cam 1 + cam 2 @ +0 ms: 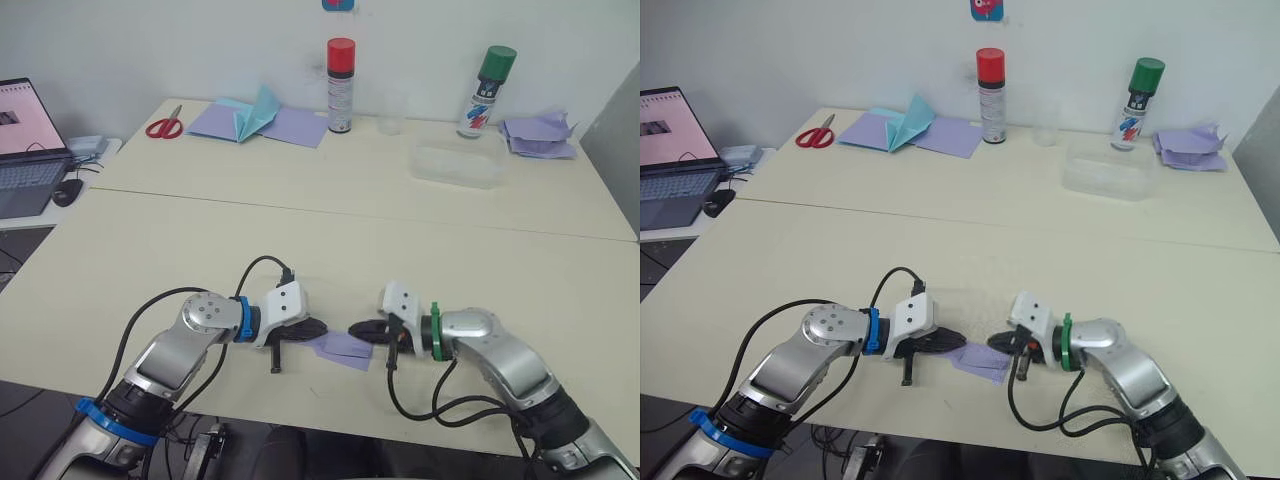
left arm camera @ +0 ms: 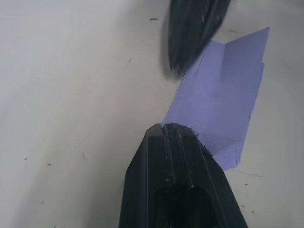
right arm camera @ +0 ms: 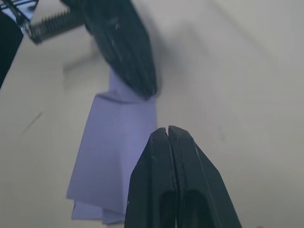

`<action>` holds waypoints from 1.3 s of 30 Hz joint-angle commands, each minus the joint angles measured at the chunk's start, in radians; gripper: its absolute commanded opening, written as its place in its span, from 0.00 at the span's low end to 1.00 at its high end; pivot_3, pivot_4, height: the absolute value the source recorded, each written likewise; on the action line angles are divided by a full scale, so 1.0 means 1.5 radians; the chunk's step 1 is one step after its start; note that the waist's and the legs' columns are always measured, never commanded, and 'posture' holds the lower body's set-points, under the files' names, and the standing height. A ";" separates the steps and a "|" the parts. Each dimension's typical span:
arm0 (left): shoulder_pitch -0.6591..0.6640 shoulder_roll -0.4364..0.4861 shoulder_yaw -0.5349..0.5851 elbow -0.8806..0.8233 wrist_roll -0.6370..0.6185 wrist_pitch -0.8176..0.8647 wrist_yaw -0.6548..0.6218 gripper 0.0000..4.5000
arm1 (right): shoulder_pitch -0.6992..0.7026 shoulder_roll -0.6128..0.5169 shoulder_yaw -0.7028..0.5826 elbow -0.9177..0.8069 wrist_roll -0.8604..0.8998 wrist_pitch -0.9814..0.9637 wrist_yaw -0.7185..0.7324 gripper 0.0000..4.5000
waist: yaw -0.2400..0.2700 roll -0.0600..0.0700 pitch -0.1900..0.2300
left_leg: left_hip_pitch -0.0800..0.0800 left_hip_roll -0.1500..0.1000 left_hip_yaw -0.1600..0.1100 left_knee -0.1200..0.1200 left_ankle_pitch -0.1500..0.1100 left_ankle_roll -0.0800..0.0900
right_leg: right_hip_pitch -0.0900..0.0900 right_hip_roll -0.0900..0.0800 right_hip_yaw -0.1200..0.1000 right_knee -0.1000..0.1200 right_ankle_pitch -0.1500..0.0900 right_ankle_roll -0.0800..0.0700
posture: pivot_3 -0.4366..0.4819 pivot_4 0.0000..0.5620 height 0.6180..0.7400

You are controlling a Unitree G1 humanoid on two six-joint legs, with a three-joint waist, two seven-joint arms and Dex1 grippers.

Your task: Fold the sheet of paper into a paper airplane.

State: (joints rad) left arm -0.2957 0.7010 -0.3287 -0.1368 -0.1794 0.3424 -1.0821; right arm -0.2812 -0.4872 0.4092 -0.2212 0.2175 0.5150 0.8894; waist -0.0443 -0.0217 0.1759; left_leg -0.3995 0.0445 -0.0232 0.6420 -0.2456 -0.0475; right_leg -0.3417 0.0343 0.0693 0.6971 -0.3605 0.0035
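The sheet of paper [image 1: 341, 348] lies folded small near the table's front edge, a lavender wedge with layered flaps, the paper airplane shape. My left gripper [image 1: 320, 331] is shut, its black tips resting on the paper's left end. From the other side my right gripper [image 1: 358, 329] points in, also shut, with its tips at the paper's right end. In the left wrist view the shut fingers [image 2: 176, 142] sit on the edge of the lavender paper [image 2: 218, 99]. The right wrist view has its closed fingertips [image 3: 159, 156] beside the paper [image 3: 114, 161], with the left gripper just beyond it.
At the back of the table stand red scissors [image 1: 164, 126], purple sheets with a teal peaked piece [image 1: 255, 118], a red-capped can [image 1: 340, 85], a green-capped can [image 1: 487, 90], a clear box [image 1: 458, 165] and a purple paper heap [image 1: 540, 135]. A laptop [image 1: 25, 150] sits at far left.
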 commanded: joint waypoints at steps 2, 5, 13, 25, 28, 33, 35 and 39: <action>0.020 0.012 -0.021 0.030 0.024 0.019 -0.011 0.00 | 0.007 -0.016 0.042 -0.007 -0.014 -0.001 0.036 0.00 | 0.000 0.000 0.000 | 0.000 0.001 0.000 0.000 0.000 0.000 | 0.000 0.000 0.000 0.000 0.000 0.000 | 0.48 0.27 1.00; 0.019 0.004 -0.013 0.026 0.019 0.013 -0.006 0.00 | -0.001 -0.021 0.055 0.015 -0.034 -0.020 0.041 0.00 | -0.001 0.000 0.000 | 0.001 0.001 0.000 0.000 0.000 0.000 | 0.000 0.000 0.000 0.000 0.000 0.000 | 0.48 0.27 1.00; 0.022 -0.007 -0.010 0.013 0.018 0.026 0.004 0.00 | 0.000 -0.006 0.046 0.044 -0.018 -0.033 0.073 0.00 | -0.002 0.000 0.000 | 0.001 0.001 0.000 0.000 0.000 0.000 | 0.000 0.000 0.000 0.000 0.000 0.000 | 0.48 0.27 1.00; 0.010 -0.023 -0.013 0.010 0.019 0.024 0.004 0.00 | 0.008 0.005 0.046 0.086 -0.024 -0.054 0.089 0.00 | 0.000 0.000 -0.001 | 0.001 0.000 0.000 0.000 0.000 0.000 | 0.001 0.000 0.000 0.000 0.000 0.000 | 0.48 0.27 1.00; -0.001 -0.057 0.009 -0.008 -0.021 0.036 0.008 0.00 | 0.003 0.010 0.052 0.098 -0.040 -0.059 0.078 0.00 | -0.002 0.000 -0.001 | 0.001 0.001 0.000 0.000 0.000 0.000 | 0.001 0.000 0.000 0.000 0.000 0.000 | 0.48 0.27 1.00; -0.021 -0.070 0.002 -0.034 -0.030 0.078 -0.004 0.00 | -0.004 0.018 0.047 0.101 -0.050 -0.057 0.074 0.00 | -0.008 -0.001 -0.001 | 0.001 0.002 0.000 0.000 0.000 0.000 | 0.000 0.002 0.000 0.000 0.000 0.000 | 0.48 0.27 1.00; -0.023 -0.060 -0.015 -0.011 -0.002 0.076 -0.001 0.00 | -0.008 0.019 0.047 0.104 -0.055 -0.056 0.074 0.00 | -0.008 -0.001 -0.001 | 0.001 0.002 -0.001 0.000 0.000 0.000 | 0.000 0.002 -0.001 0.001 0.000 0.000 | 0.48 0.27 1.00; 0.007 -0.014 -0.022 0.022 0.032 0.049 -0.009 0.00 | -0.010 0.011 0.045 0.108 -0.059 -0.055 0.075 0.00 | -0.010 -0.001 -0.001 | 0.002 0.002 -0.001 0.000 0.000 0.000 | 0.000 0.003 0.000 0.001 0.000 0.000 | 0.48 0.27 1.00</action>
State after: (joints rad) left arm -0.3233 0.6367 -0.3500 -0.1376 -0.1771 0.4102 -1.0834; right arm -0.3111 -0.4562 0.4490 -0.1103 0.1768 0.4012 1.0168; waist -0.0594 -0.0238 0.1746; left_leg -0.3970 0.0483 -0.0244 0.6417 -0.2454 -0.0476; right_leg -0.3410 0.0383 0.0691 0.6981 -0.3605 0.0036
